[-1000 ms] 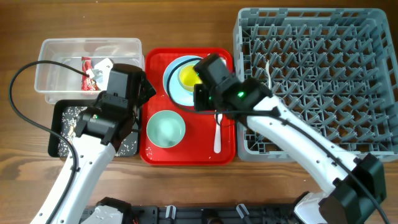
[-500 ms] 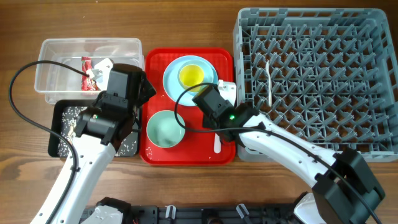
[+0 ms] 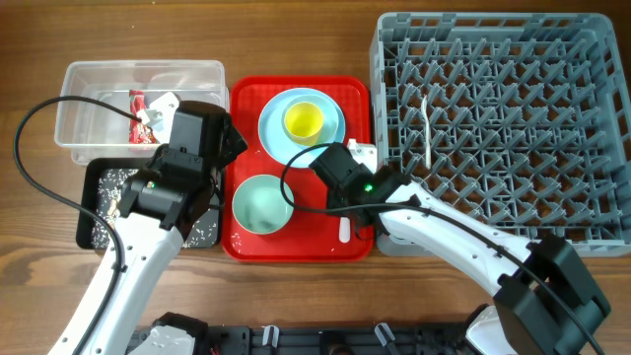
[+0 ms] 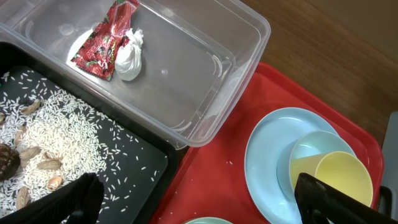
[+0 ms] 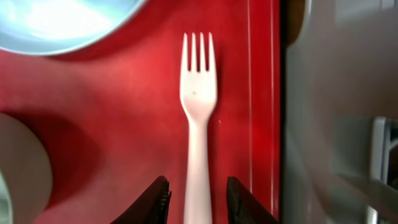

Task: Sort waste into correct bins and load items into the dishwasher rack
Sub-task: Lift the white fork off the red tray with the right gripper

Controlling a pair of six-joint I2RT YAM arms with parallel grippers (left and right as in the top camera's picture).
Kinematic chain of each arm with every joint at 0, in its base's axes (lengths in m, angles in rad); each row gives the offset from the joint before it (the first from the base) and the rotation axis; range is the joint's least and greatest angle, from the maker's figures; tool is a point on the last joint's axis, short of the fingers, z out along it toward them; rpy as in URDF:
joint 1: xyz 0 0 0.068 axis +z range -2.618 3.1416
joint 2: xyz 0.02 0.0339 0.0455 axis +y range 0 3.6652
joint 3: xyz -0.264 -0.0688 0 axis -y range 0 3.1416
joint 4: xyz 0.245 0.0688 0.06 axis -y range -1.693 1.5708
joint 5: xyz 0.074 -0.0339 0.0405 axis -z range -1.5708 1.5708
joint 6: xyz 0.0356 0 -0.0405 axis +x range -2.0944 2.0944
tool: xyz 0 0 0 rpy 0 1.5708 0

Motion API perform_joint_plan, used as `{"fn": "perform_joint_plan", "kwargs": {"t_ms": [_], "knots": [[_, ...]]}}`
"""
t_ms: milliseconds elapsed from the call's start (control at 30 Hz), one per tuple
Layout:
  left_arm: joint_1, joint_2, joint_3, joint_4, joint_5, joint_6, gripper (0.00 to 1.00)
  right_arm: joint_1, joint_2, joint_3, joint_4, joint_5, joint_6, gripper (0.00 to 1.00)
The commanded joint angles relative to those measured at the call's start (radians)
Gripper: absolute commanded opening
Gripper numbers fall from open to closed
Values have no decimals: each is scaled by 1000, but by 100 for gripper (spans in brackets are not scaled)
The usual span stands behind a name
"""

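While right gripper [image 5: 198,202] straddles the white fork [image 5: 199,93] handle, jaws narrow, gaps either side, not gripping. Fork flat on red tray [image 3: 296,248], 5 o'clock corner, tines toward 12 in wrist view. Over black tub [image 4: 124,162] edge, left gripper [image 4: 199,205] wide, empty.

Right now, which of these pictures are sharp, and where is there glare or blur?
Overhead: even, soft light, all sharp, rack included. Left wrist: crisp on the rice and wrapper, pale sheen on the clear bin. Right wrist: fork fairly sharp, white glare on the plate, right side a grey blur, the claw dark and soft.
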Motion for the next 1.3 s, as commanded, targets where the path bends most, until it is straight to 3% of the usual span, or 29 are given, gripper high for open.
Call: {"fn": "perform_joint_plan", "kwargs": {"t_ms": [0, 567, 767, 1033, 1267], "knots": [[6, 2, 5, 1, -14, 13, 100, -7, 32, -4, -11, -18, -3, 33], [6, 2, 5, 0, -14, 13, 100, -121, 185, 28, 24, -228, -142, 33], [6, 2, 5, 1, -13, 13, 100, -121, 186, 37, 23, -234, -159, 11], [6, 2, 5, 1, -14, 13, 100, -121, 185, 84, -16, -234, -160, 8], [6, 2, 5, 1, -13, 13, 100, -121, 155, 346, -206, -211, -283, 4]]}}
